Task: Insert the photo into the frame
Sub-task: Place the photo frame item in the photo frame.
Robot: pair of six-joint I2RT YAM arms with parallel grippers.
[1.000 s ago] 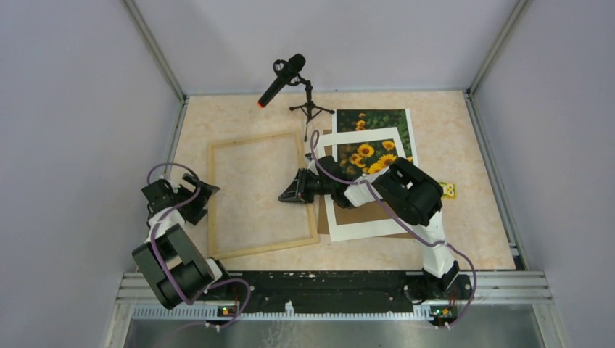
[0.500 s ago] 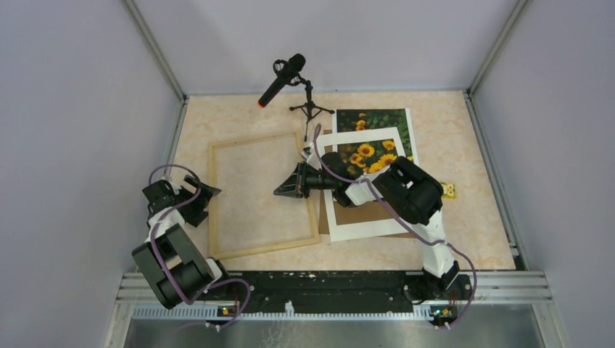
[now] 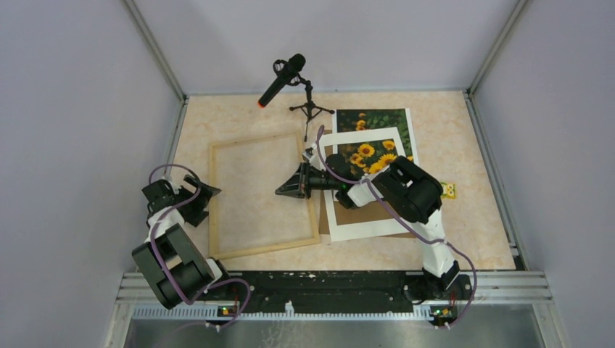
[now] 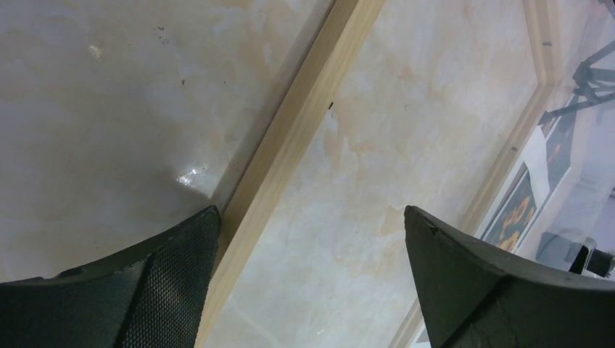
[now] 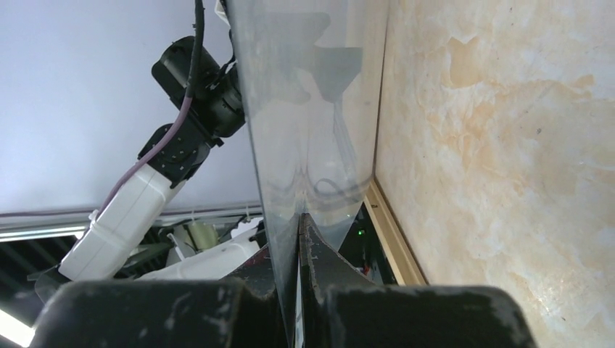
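The frame, thin light-wood strips, lies flat at left of centre. The photo of sunflowers lies at the back right, mostly under a white mat with a window. My right gripper reaches over the frame's right strip. In the right wrist view this gripper is shut on the edge of a thin clear pane, which stands on edge beside the frame's strip. My left gripper is open and holds nothing, its fingers either side of the frame's left strip.
A microphone on a small tripod stands at the back, just past the frame's far right corner. A brown backing board shows through the mat's window. A small yellow object lies right of the mat.
My right gripper has risen a little and turned, and its jaws have closed on the clear pane. The left arm has not moved.
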